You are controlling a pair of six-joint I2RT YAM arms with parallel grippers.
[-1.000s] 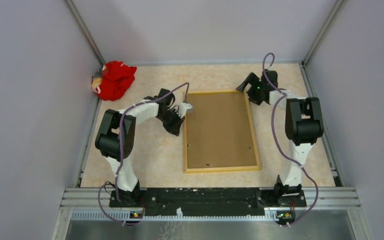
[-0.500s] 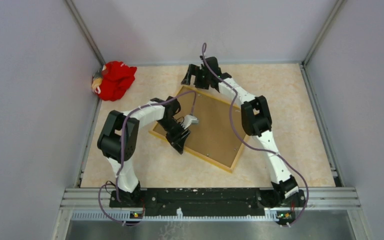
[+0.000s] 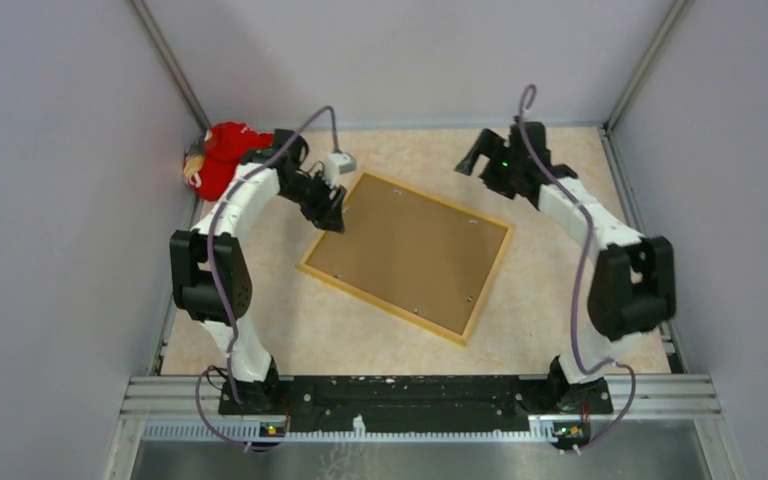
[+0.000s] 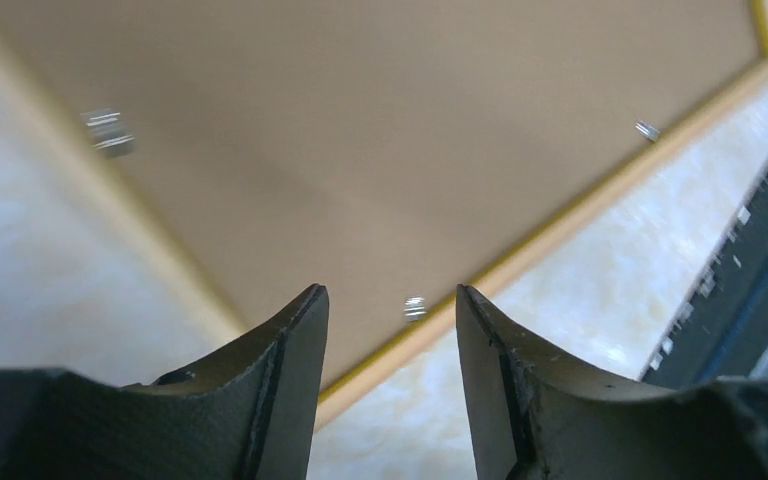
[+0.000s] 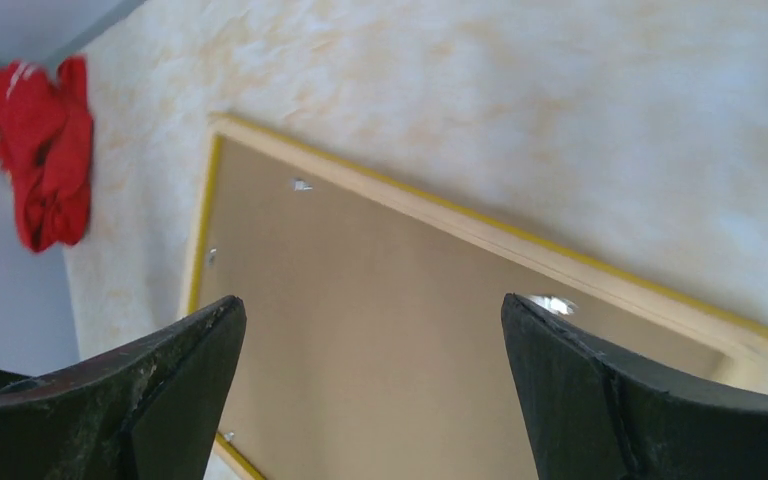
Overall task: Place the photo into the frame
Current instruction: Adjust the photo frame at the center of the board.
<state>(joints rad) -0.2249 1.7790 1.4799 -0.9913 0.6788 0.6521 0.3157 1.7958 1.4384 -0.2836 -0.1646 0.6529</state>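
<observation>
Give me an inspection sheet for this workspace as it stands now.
Surface: beige marbled table.
Job's things: frame lies back-up and skewed, with a brown backing board in it; photo not seen.
Clutter: red cloth in the far left corner.
Grippers: left gripper by the frame's far left corner, open, empty; right gripper beyond the frame's far edge, wide open, empty.
Cables: a purple cable loops along each arm.
Surroundings: grey walls on three sides.

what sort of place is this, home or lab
Probably a robot lab test cell: plain grey partition walls enclose the table, two arms are bolted to a metal rail at its near edge; a frame and red cloth lie on it.
</observation>
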